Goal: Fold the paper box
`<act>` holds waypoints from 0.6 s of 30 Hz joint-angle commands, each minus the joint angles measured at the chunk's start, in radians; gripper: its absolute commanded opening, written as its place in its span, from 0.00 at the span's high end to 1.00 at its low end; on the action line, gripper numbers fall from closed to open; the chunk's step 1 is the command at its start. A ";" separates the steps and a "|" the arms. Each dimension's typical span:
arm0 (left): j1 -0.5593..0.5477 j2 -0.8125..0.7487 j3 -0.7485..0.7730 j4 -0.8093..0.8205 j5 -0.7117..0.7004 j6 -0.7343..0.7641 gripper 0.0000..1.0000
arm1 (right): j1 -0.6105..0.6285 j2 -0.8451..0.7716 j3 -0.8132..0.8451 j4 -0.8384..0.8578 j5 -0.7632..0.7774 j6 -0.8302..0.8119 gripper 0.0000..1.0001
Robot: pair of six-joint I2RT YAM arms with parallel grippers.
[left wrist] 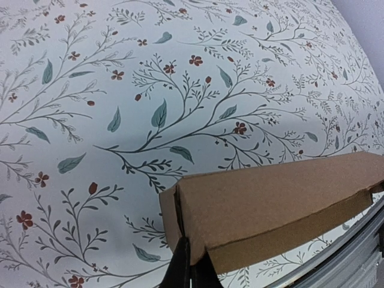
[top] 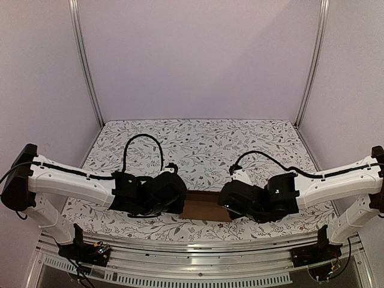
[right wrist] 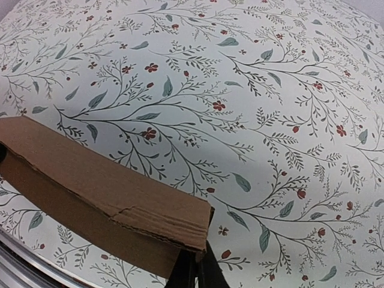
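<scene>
Item: the paper box [top: 204,207], plain brown cardboard, already in oblong closed form, held up off the table between the two grippers. Its long axis runs left to right, parallel to the aluminium rail [top: 198,243] just on its near side. Left gripper [left wrist: 191,270]: at the box's left end, fingers drawn narrow and apparently pinching the lower corner of that end; the left wrist view shows a seam standing slightly open there. Right gripper [right wrist: 195,270]: at the box's right end, fingers likewise close together and seemingly nipped on the corner, where the top panel's edge looks creased and ragged. Both arms are equally near, one at each end, wrists facing each other across the box. Surroundings: floral tablecloth [top: 204,144] spreading beyond the box to its far side; a black cable [top: 144,139] looping above the left wrist, another [top: 258,154] above the right. Obstructions: none seen beside the box; judged, any further tuck must work along its length between the two grips.
</scene>
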 commanded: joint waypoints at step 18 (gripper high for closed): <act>-0.045 0.053 -0.014 -0.128 0.095 0.006 0.84 | 0.047 0.071 -0.076 0.055 -0.021 0.084 1.00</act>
